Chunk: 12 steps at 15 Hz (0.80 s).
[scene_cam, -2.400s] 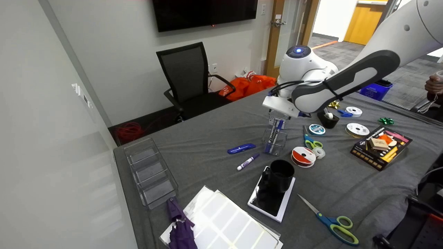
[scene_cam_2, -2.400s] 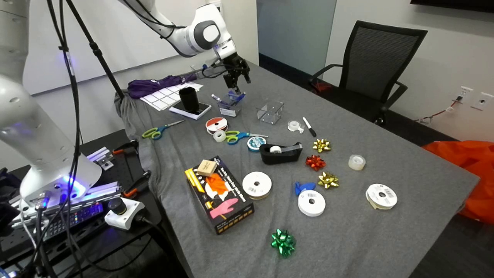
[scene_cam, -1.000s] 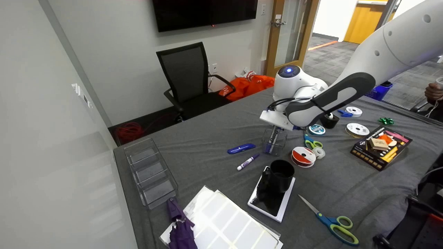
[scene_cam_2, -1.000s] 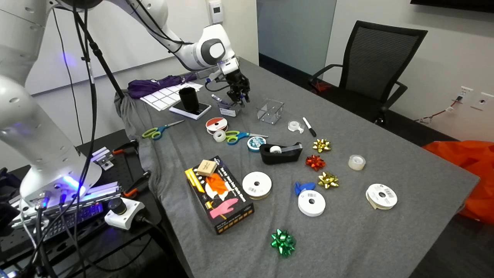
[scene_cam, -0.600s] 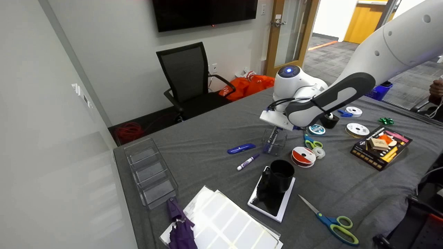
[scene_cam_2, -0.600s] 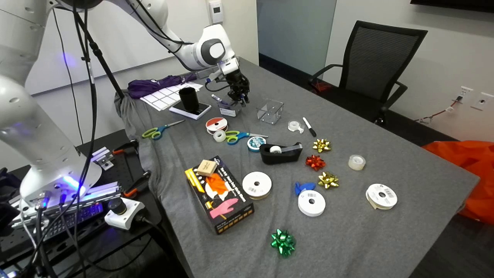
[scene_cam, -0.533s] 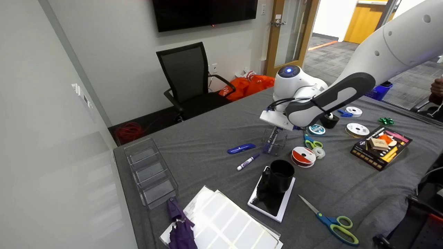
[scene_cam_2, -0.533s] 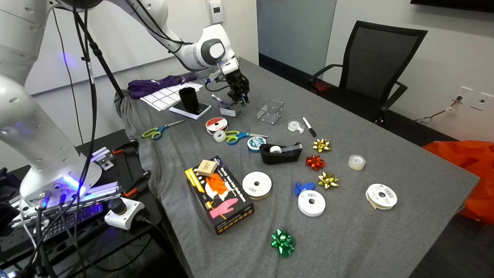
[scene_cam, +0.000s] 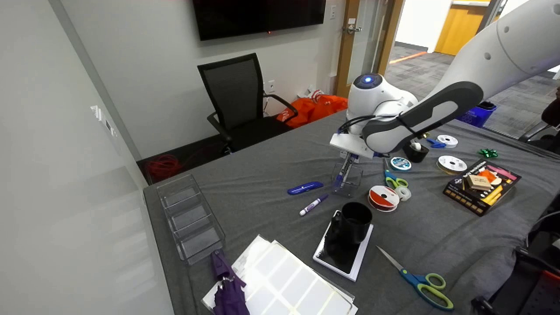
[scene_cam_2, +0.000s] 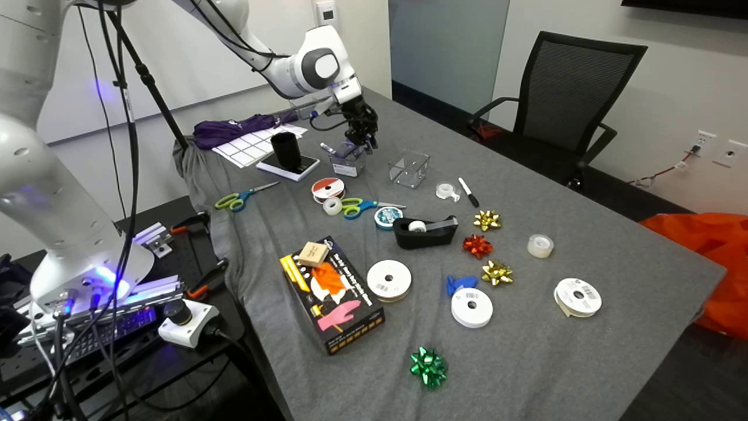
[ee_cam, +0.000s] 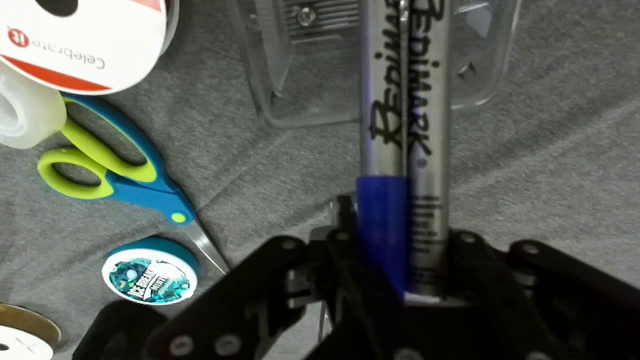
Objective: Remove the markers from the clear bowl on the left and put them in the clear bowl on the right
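Two slim silver markers, one with a blue cap (ee_cam: 382,215), the other a bare silver marker (ee_cam: 429,150), stand side by side in the wrist view. My gripper (ee_cam: 404,237) is shut on both, near their upper ends. Below them is the clear left bowl (scene_cam_2: 346,169), a small square box also seen in an exterior view (scene_cam: 356,189); the markers' lower ends appear within its walls. To its right stands the clear right bowl (scene_cam_2: 410,169), with nothing seen inside. In an exterior view my gripper (scene_cam_2: 368,144) hangs just over the left bowl's far side.
Outside the left bowl lie a purple-white marker (scene_cam: 313,204) and a blue oblong object (scene_cam: 305,188). Close by are a red ribbon spool (scene_cam: 383,198), scissors (ee_cam: 145,165), and a black mug (scene_cam: 355,221) on a tablet. A tape dispenser (scene_cam_2: 425,232) sits nearer the robot base.
The gripper came down to the left bowl and shut on the two markers. Since half a second ago it has risen a little, and the markers have come up with it.
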{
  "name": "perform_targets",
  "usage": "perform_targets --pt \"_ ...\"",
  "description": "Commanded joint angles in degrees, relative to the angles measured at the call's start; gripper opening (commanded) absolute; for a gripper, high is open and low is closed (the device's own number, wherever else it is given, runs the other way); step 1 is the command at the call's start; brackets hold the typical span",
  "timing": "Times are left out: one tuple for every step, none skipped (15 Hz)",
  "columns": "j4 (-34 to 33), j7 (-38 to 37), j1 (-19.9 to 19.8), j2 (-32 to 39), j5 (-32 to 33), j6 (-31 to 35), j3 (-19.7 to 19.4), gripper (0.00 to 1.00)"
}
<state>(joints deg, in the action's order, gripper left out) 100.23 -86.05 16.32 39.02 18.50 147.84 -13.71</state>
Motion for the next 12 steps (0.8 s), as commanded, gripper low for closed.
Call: perform_targets --pt "4.1 1.8 0.0 -5.6 0.5 -0.5 0.0 0.08" --pt "4.6 2.2 -0.4 -6.9 0.3 -0.4 0.2 0.08" --pt "5.0 2.5 -0.6 -7.9 0.2 -0.4 0.5 0.08" --pt "5.6 3.1 -1.1 -9.2 0.0 -0.3 0.8 0.08" --pt "6.0 3.6 -1.3 -10.2 0.0 -0.3 0.9 0.08" --pt "6.4 4.1 -1.5 -11.6 0.4 -0.3 0.7 0.08" --pt "6.5 4.2 -1.5 -12.5 1.0 -0.5 0.4 0.08" --pt "6.3 4.3 -1.8 -13.3 1.4 -0.6 0.0 0.08" --pt "6.2 4.6 -2.3 -13.9 1.5 -0.8 -0.1 0.08" --pt "5.7 5.7 -3.6 -14.3 0.6 -1.0 0.3 0.08" --pt "5.1 6.3 -4.6 -14.6 0.0 -1.3 0.4 0.08" --pt "4.3 6.8 -5.5 -14.6 -0.4 -1.8 0.4 0.08"
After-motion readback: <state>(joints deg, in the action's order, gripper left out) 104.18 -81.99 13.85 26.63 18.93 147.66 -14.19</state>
